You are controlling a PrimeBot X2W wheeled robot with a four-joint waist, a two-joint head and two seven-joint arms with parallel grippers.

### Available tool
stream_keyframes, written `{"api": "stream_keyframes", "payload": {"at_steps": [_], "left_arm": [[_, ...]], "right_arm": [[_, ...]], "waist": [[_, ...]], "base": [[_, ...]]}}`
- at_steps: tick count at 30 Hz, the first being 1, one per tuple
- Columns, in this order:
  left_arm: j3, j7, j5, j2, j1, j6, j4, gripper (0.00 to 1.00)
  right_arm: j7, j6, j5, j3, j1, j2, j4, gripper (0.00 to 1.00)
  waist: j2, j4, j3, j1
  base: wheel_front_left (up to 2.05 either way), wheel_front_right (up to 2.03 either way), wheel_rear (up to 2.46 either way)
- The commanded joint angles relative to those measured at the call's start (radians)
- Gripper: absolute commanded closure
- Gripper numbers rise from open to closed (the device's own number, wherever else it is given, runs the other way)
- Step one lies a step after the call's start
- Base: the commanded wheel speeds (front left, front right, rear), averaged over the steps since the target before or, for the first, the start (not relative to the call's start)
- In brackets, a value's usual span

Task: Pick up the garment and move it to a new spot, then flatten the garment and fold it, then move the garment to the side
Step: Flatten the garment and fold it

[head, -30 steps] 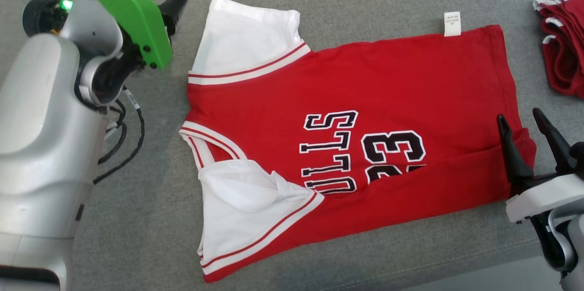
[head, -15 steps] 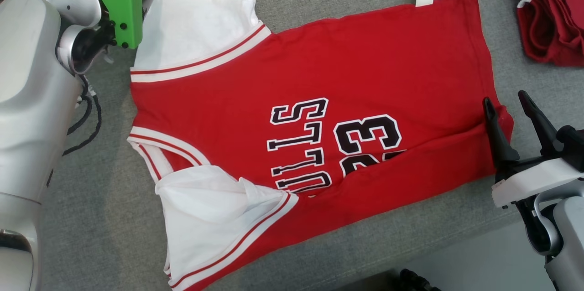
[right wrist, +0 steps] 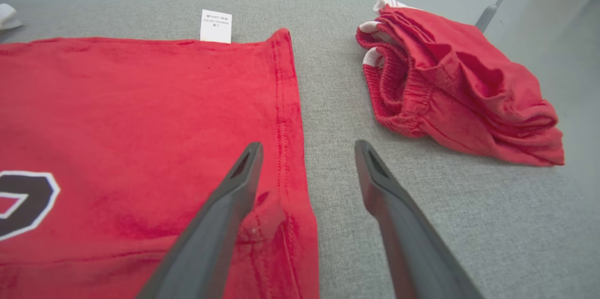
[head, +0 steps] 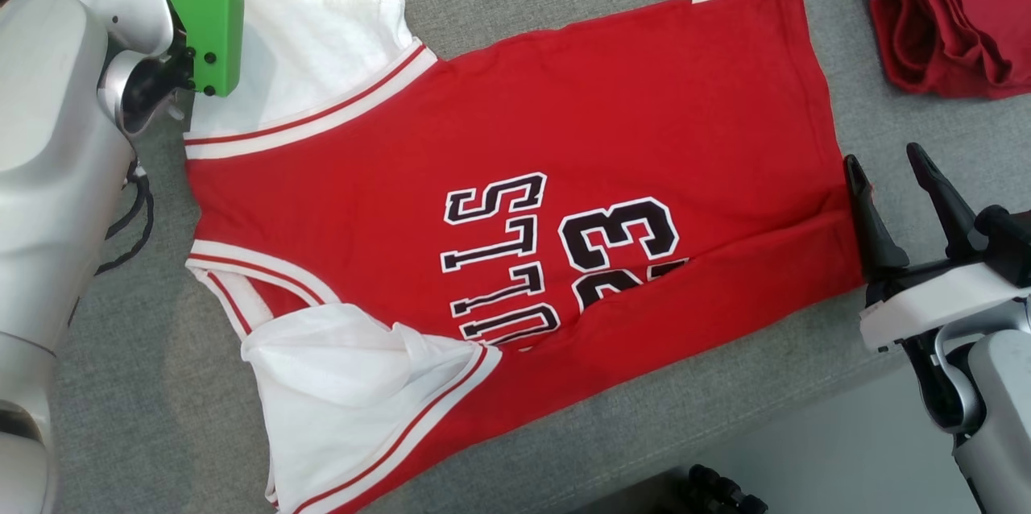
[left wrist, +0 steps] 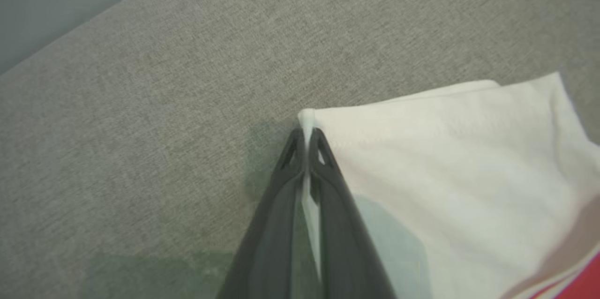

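A: Jersey (head: 564,119), head view: position?
B: Spread on the grey surface (head: 564,458), lower edge folded over; the right gripper (head: 884,159) stands wide open at the hem.
A: Left wrist view?
B: The left gripper (left wrist: 307,137) is pinched shut on the white sleeve (left wrist: 445,172) corner.
A: Right wrist view?
B: Jaws straddle the hem, apparently empty; red shorts (right wrist: 459,97) lie apart.

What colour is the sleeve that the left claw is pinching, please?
White; the sleeve shows best in the left wrist view.
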Motion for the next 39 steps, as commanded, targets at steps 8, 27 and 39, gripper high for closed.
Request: {"api": "stream_keyframes", "payload": {"at_steps": [8,27,39], "left_arm": [[-0.063,-0.089,-0.036,0.039,-0.040,-0.002,-0.005,1.00],[-0.184,-0.165,-0.130,0.032,-0.085,-0.002,0.020,1.00],[-0.262,-0.173,-0.180,0.036,-0.104,-0.002,0.035,1.00]], "right_arm": [[0.013,-0.002,0.107,0.079,-0.176,-0.040,0.076,0.00],[0.577,-0.001,0.219,0.167,-0.639,-0.016,0.423,0.10],[0.691,-0.001,0.235,0.163,-0.690,-0.013,0.467,0.47]], "waist": [[0.0000,0.020,-0.006,-0.0001],[0.0000,0.078,-0.006,-0.0001],[0.0000,0.077,-0.001,-0.0001]], "base": [[0.00,0.00,0.00],[0.00,0.00,0.00],[0.00,0.00,0.00]]}}
